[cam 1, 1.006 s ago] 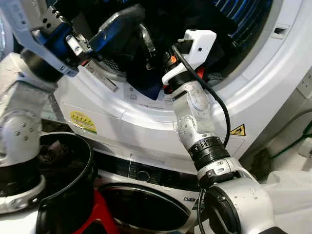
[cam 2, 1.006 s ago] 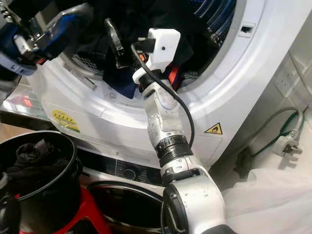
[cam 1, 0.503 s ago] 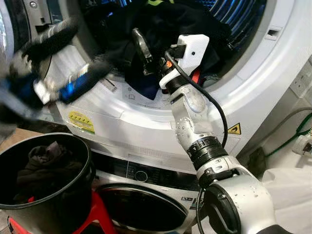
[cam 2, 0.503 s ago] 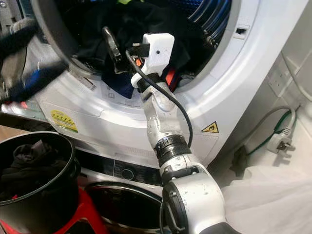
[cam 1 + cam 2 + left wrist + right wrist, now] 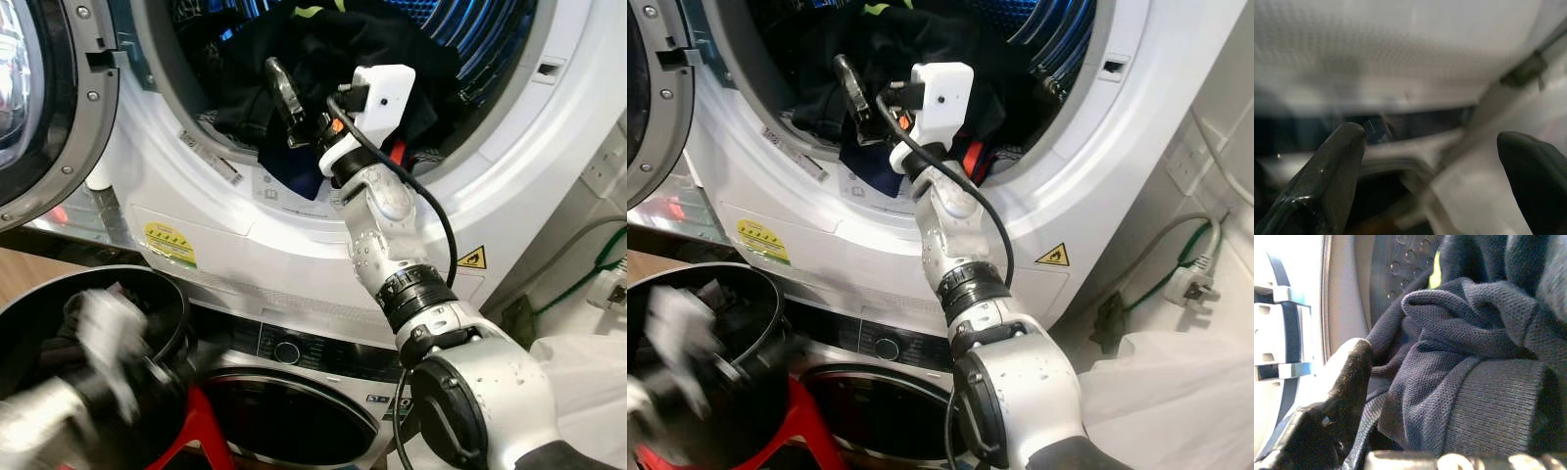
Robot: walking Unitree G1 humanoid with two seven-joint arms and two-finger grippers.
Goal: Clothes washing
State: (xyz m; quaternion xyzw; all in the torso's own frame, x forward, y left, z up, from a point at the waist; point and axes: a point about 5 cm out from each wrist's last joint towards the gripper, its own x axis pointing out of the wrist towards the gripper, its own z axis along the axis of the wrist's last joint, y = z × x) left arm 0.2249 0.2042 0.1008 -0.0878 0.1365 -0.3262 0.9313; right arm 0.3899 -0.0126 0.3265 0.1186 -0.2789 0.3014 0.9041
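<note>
The upper washing machine's drum (image 5: 470, 39) stands open with a heap of dark clothes (image 5: 323, 49) at its mouth. My right gripper (image 5: 292, 113) reaches into that heap. In the right wrist view its one visible finger (image 5: 1347, 377) lies against a dark knit garment (image 5: 1474, 382) that fills the space where the other finger would be; the jaws stand wide, open. My left arm (image 5: 88, 392) is a blur low down over the black basket (image 5: 174, 294), which holds dark clothes. The left gripper (image 5: 1435, 166) is open with nothing between its fingers.
The round machine door (image 5: 39, 98) hangs open on the left. Below is a second machine with a shut door (image 5: 294, 411). The basket rests on a red stand (image 5: 201, 431). A plug with a green cable (image 5: 1190, 284) and white cloth (image 5: 1176, 392) lie at the right.
My left arm has swung from the drum's mouth down to the basket at the lower left. The right gripper has stayed in the clothes. The camera has shifted slightly.
</note>
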